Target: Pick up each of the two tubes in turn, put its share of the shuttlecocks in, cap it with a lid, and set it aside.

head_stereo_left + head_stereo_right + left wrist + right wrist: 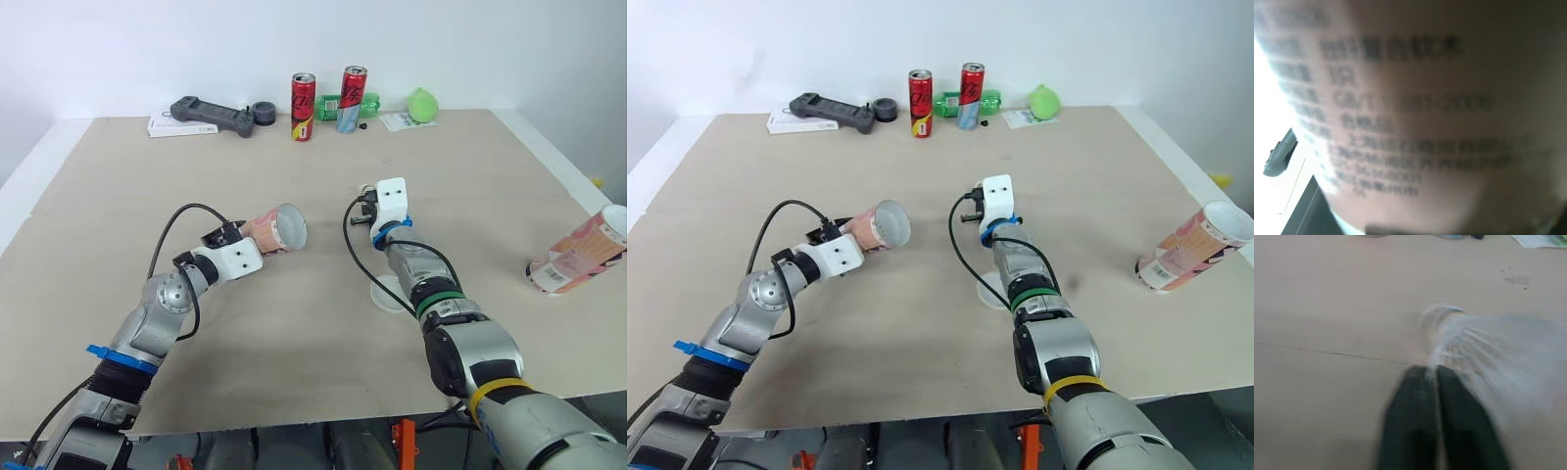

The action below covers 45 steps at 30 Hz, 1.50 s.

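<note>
Left end effector [238,233] tight around raised tube [278,228], right end effector [1433,370] closed beside shuttlecock [1476,340]

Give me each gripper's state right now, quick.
Left gripper: closed around the pink tube.
Right gripper: closed, empty, with a shuttlecock at its tips.

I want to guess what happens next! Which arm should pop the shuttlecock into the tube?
The right. Its jaws are shut beside a white feathered shuttlecock, not far from the pink cardboard tube. The left arm's jaws are busy holding that tube up, so it probably can't do the loading.
</note>
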### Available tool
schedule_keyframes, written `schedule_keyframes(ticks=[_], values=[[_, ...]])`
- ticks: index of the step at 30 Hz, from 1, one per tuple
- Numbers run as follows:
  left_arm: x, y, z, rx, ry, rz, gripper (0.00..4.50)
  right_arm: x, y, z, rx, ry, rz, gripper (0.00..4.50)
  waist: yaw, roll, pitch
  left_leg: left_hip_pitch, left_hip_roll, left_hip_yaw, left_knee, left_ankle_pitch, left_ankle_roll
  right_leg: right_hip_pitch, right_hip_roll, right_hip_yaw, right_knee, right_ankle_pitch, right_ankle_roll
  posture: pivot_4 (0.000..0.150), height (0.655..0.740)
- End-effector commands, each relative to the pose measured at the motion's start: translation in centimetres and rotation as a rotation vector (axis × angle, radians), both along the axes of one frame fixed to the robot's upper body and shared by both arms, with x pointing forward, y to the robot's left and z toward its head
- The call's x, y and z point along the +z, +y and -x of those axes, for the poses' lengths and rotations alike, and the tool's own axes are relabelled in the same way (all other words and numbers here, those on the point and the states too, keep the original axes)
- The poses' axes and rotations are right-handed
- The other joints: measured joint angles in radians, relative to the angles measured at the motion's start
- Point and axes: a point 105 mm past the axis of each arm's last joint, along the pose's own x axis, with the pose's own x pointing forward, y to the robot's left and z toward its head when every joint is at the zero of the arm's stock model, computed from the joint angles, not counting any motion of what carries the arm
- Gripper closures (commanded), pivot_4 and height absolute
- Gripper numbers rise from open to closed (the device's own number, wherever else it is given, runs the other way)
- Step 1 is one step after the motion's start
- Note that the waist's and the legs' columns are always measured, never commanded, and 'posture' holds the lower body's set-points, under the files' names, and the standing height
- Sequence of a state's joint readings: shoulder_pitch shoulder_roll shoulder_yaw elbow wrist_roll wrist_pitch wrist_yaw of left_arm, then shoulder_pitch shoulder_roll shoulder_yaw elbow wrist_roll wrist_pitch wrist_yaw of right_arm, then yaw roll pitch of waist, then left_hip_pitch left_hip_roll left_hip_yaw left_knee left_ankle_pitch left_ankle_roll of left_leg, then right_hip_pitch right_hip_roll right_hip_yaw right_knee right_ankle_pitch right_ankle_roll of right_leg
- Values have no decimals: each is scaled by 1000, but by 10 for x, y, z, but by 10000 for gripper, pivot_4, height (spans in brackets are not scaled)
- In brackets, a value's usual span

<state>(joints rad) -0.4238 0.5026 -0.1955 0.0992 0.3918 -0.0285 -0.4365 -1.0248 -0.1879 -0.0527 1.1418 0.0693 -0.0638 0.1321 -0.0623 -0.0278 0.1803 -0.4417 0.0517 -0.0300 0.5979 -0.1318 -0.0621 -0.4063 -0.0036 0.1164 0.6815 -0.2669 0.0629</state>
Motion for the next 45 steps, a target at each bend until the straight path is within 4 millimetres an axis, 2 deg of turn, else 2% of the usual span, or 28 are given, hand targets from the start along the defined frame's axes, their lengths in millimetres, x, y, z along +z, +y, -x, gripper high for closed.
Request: schedule_keyframes(ticks=[1, 5, 7, 11, 13, 15, 17, 19, 21, 25, 30, 31, 34, 37, 38, 41, 43, 45], values=[[15, 3, 3, 10, -57, 11, 15229, 25, 4, -3, 39, -87, -30, 44292, -4, 0, 0, 0, 0, 0, 0, 0, 0, 0, 0, 0, 0, 0, 0, 1500, 7400], [14, 2, 5, 13, -56, 15, 15229, 48, 0, 12, 215, -179, -65, 44292, -7, 0, 0, 0, 0, 0, 0, 0, 0, 0, 0, 0, 0, 0, 0, 1500, 7400], [13, 3, 5, 14, -54, 16, 15229, 66, 1, 35, 398, -243, -22, 44292, -4, 0, 0, -2, -1, -1, 0, 0, 0, 0, -1, 0, 0, 0, 0, 1500, 7400], [11, 3, 4, 15, -45, 19, 15229, 98, 11, 99, 755, -279, 55, 44292, -1, 1, 1, -3, -2, -2, 0, -1, -1, 0, -2, -1, -1, -1, 2, 1500, 7400], [7, 3, 3, 12, -34, 20, 15229, 101, 20, 123, 880, -226, 106, 44292, -10, 1, 1, -3, -2, -2, 0, -1, -1, -1, -2, -1, -1, -2, 2, 1500, 7400], [4, -2, 3, -3, -22, 21, 15229, 104, 32, 137, 950, -189, 189, 44292, -15, 1, 1, -1, -1, -2, 0, -1, -1, 0, 0, -1, -1, -3, 5, 1500, 7400], [4, -5, 1, -13, -20, 25, 15229, 108, 42, 141, 963, -195, 220, 44292, -15, 1, 1, 2, 1, -2, 0, -1, -1, 1, 1, -1, 0, -3, 4, 1500, 7400], [5, -9, -1, -22, -22, 30, 15229, 98, 65, 147, 1023, -171, 290, 44292, -15, 1, 1, 3, 1, -2, 0, 1, 1, 1, 1, -1, 0, -2, 4, 1500, 7400], [6, -11, -3, -28, -24, 32, 15229, 85, 79, 149, 1051, -146, 369, 44292, -14, 1, 1, 2, 0, -1, 1, 2, 3, 1, 0, -1, 0, -1, 3, 1500, 7400], [7, -11, -5, -33, -25, 31, 15229, 73, 95, 152, 1087, -132, 433, 44292, -12, 1, 1, 0, 0, -1, 2, 3, 2, 0, -1, -1, 0, -1, 4, 1500, 7400], [8, -12, -5, -37, -29, 32, 15229, 79, 102, 156, 1110, -153, 391, 44292, -10, 1, 0, -1, -1, -1, 1, 3, 2, 0, -1, -1, 0, -1, 6, 1500, 7400], [8, -12, -5, -37, -29, 32, 15229, 83, 102, 157, 1118, -156, 371, 38305, -10, 1, 0, -1, -1, -1, 1, 3, 2, 0, -1, -1, 0, -1, 6, 1500, 7400], [7, -12, -3, -39, -26, 34, 15229, 100, 96, 159, 1116, -180, 326, 27043, -10, 1, 1, -1, -1, -1, 1, 3, 2, 0, -1, -1, 0, -1, 6, 1500, 7400], [6, -13, -3, -42, -22, 35, 15229, 114, 89, 162, 1128, -191, 296, 11885, -10, 1, 1, -1, -1, -1, 1, 3, 2, 0, -1, -1, 0, 0, 6, 1500, 7400], [6, -14, -3, -43, -22, 36, 15229, 118, 85, 163, 1133, -188, 300, 8435, -10, 1, 1, -1, -1, -1, 1, 3, 2, 0, -1, -1, 0, -1, 6, 1500, 7400], [8, -16, -5, -46, -25, 41, 15229, 133, 74, 158, 1131, -186, 297, 8435, -10, 1, 1, -1, -1, -1, 1, 3, 2, 0, -1, -1, 0, -1, 6, 1500, 7400], [8, -19, -6, -51, -26, 46, 15229, 135, 70, 147, 1114, -169, 343, 15226, -10, 1, 1, -1, -1, -1, 2, 3, 2, 0, -2, -1, 0, 0, 6, 1500, 7400], [8, -26, -6, -64, -26, 56, 15229, 125, 75, 135, 1117, -126, 445, 22283, -10, 1, 1, -1, -1, -1, 2, 3, 2, 0, -2, -1, 0, 0, 6, 1500, 7400]])
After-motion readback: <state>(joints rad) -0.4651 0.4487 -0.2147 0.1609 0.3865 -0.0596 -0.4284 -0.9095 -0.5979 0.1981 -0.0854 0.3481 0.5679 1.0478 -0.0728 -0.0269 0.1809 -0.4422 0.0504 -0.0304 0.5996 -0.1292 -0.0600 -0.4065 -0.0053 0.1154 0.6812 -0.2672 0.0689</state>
